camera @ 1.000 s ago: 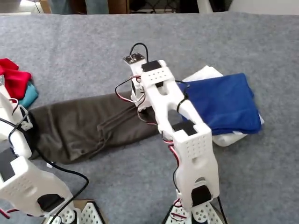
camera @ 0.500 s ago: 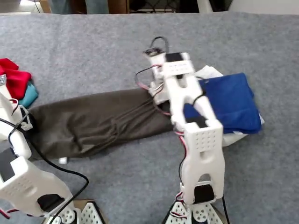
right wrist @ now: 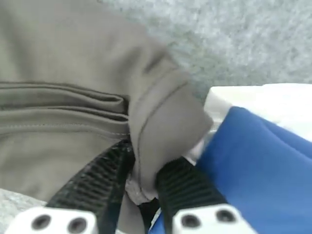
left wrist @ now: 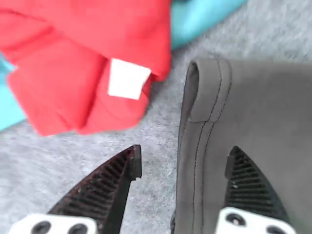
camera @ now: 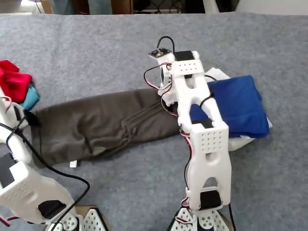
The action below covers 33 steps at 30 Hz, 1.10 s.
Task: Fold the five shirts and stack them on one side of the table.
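While the high view takes in the whole table (camera: 96, 43), the brown shirt (camera: 96, 127) lies stretched across it between the two arms. Its right end is under the right arm, just beside a folded blue shirt (camera: 236, 106) lying on a white shirt (camera: 216, 74). A red shirt (camera: 14, 82) and a teal shirt (camera: 30, 98) sit bunched at the left edge.

Closer in, the left wrist view gives the left gripper (left wrist: 185, 153) with jaws apart, one finger over the brown shirt's hem, the other over bare table, the red shirt's white tag (left wrist: 127, 79) near.

What the arm covers from above, the right wrist view makes plain: the right gripper (right wrist: 144, 163) is clamped on a bunched fold of brown shirt, with the blue shirt just beside it.
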Each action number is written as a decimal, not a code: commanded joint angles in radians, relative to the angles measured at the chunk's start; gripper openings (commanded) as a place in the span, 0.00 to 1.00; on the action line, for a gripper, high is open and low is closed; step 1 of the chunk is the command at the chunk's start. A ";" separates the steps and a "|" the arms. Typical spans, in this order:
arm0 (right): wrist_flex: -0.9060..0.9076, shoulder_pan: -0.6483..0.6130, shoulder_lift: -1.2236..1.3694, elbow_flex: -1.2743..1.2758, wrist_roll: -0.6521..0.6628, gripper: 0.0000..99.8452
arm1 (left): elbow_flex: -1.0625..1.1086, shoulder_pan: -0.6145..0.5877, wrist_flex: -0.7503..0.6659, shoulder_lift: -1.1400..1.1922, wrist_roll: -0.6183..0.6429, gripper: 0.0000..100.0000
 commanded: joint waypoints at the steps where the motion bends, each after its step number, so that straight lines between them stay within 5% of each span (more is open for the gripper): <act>1: 0.011 -0.020 -0.012 -0.038 -0.009 0.22 | -0.119 -0.004 0.083 -0.055 0.011 0.29; 6: 0.040 -0.018 -0.025 -0.087 0.055 0.39 | -0.142 0.044 0.155 -0.057 0.011 0.29; 17: 0.181 0.052 -0.025 -0.447 0.060 0.40 | -0.093 0.157 0.250 -0.133 0.041 0.29; 21: 0.186 0.026 -0.031 -0.476 0.060 0.40 | 0.134 0.214 0.135 -0.239 0.046 0.29; 26: 0.184 -0.048 -0.088 -0.446 0.038 0.40 | 0.507 0.206 -0.262 -0.299 0.109 0.29; 29: 0.183 -0.077 -0.099 -0.421 0.015 0.29 | 0.552 0.162 -0.334 -0.284 0.123 0.29; 33: 0.183 -0.078 -0.102 -0.394 -0.021 0.02 | 0.501 0.160 -0.247 -0.236 0.121 0.29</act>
